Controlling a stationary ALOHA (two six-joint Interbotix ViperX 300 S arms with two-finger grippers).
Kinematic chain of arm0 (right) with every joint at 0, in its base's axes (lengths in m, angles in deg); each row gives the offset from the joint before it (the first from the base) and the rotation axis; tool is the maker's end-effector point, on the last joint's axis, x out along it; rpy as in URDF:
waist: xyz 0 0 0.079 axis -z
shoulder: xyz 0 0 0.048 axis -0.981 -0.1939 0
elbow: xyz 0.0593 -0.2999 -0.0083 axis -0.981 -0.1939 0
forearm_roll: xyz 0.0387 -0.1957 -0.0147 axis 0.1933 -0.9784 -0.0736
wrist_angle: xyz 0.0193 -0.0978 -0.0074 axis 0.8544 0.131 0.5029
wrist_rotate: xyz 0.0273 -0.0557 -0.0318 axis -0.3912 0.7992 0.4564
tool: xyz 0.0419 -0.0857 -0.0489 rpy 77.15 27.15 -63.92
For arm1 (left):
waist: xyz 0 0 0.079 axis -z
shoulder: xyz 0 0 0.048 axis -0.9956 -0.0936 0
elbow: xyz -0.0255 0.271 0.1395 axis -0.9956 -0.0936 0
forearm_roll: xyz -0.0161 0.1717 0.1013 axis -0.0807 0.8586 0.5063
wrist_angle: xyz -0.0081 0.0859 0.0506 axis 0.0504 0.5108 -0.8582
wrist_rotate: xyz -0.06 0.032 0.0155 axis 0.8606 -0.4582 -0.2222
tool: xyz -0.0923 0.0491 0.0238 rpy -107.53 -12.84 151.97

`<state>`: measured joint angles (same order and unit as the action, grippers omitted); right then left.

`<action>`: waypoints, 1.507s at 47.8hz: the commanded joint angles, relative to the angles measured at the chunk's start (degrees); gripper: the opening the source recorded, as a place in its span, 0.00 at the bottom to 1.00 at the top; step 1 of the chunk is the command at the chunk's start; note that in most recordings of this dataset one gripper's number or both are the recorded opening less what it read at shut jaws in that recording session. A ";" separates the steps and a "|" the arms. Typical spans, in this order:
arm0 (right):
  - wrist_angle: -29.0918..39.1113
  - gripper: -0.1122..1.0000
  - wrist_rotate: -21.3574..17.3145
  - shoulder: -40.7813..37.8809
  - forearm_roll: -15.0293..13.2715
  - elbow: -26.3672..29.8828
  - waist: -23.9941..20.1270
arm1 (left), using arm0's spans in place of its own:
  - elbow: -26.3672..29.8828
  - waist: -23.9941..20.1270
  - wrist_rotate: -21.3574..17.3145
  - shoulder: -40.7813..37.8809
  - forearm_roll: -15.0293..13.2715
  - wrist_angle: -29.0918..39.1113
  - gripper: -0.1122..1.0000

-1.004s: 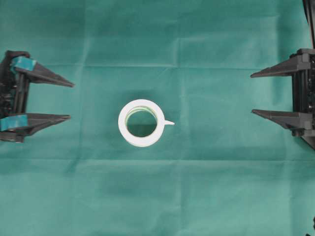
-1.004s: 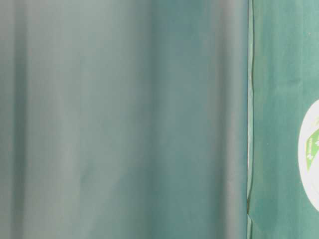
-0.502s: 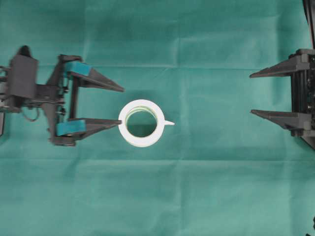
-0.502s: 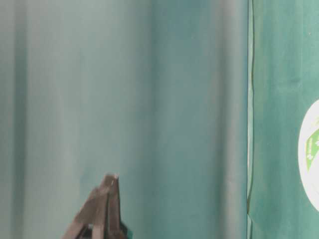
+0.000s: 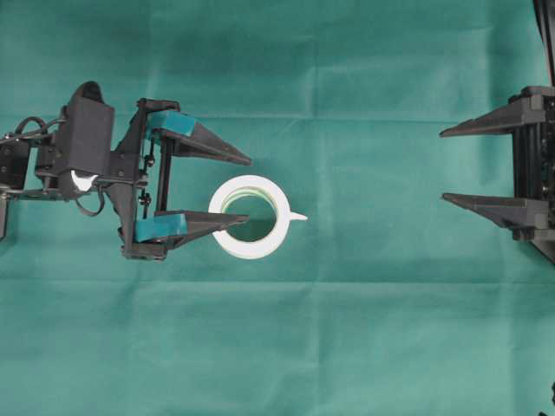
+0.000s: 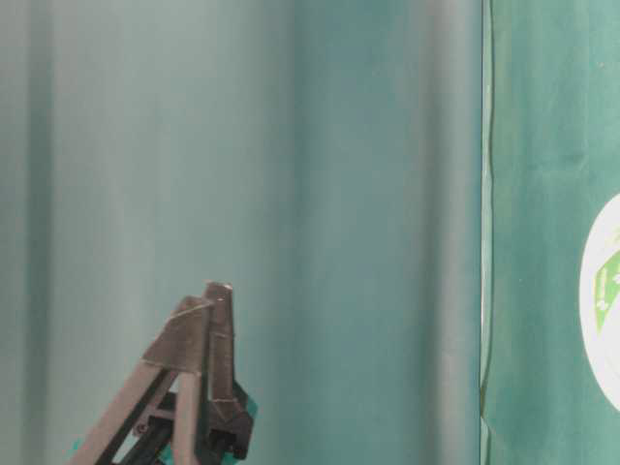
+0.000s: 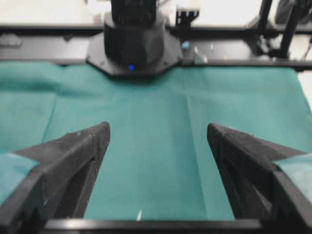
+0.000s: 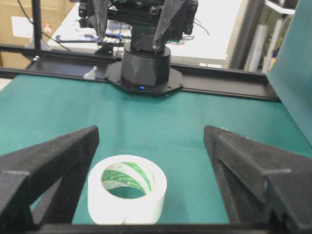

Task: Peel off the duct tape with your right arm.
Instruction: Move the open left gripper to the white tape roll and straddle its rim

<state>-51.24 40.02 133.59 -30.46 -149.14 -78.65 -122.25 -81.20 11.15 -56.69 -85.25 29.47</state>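
Since a moment ago, the left end effector [image 5: 249, 191] has advanced over the one duct tape [image 5: 250, 217] roll. Two end effectors — left and right [image 5: 443, 165] — both gape apart above the green surface [image 5: 347, 329].

Overhead view: you look straight down on the green cloth [image 5: 364, 329], both grippers and the duct tape [image 5: 249, 217] in frame. Table-level view: close, mostly blurred cloth, tape at its right edge. Each wrist view looks forward between its own fingers toward the opposite arm's base; the right one shares the tape with overhead.
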 commanded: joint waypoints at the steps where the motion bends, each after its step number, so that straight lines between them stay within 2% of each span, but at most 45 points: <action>1: -0.35 0.86 0.00 -0.18 -0.09 0.79 0.09 | 2.55 0.35 0.62 0.44 -0.18 4.48 0.94; 15: -0.35 0.86 -0.09 -0.18 -0.09 0.70 0.09 | 8.61 2.46 1.32 0.35 -0.26 25.75 0.94; 25: -0.35 0.86 -0.09 -0.18 -0.09 0.70 0.09 | 11.60 3.08 2.11 0.35 -0.26 36.04 0.94; 35: -0.53 0.86 -0.09 -0.26 -0.18 0.70 0.09 | 12.39 3.25 3.25 -0.18 -0.26 39.11 0.94; 46: -0.62 0.86 -0.18 -0.35 -0.18 0.70 0.09 | 14.41 3.43 4.31 -5.10 -0.26 42.45 0.94; 72: -0.62 0.86 -0.18 -0.35 -0.09 0.44 0.09 | 16.79 3.34 4.31 -19.86 -0.26 42.63 0.94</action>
<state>-51.33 39.93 133.59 -30.54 -149.14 -78.65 -107.22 -77.95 15.63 -76.29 -85.43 72.36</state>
